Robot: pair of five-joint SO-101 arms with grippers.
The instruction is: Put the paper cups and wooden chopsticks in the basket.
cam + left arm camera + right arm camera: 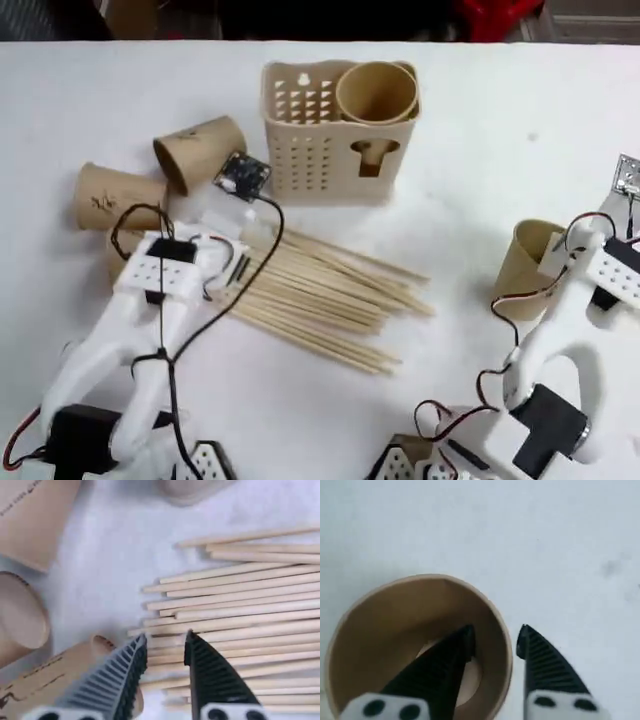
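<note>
A white counter [480, 120]. A slotted basket [320, 150] stands at its far side, one paper cup [377, 92] already inside. Before it lie heaped wooden chopsticks [320, 290]: light, stiff, likely to roll, best pinched mid-length. Fallen cups [200, 150] lie sideways nearby. The left claw [165, 642], spread, hovers over the chopstick ends. The right claw [495, 635], spread, straddles the thin, crushable rim of an upright cup [420, 630], so a gentle squeeze seems wise.
</note>
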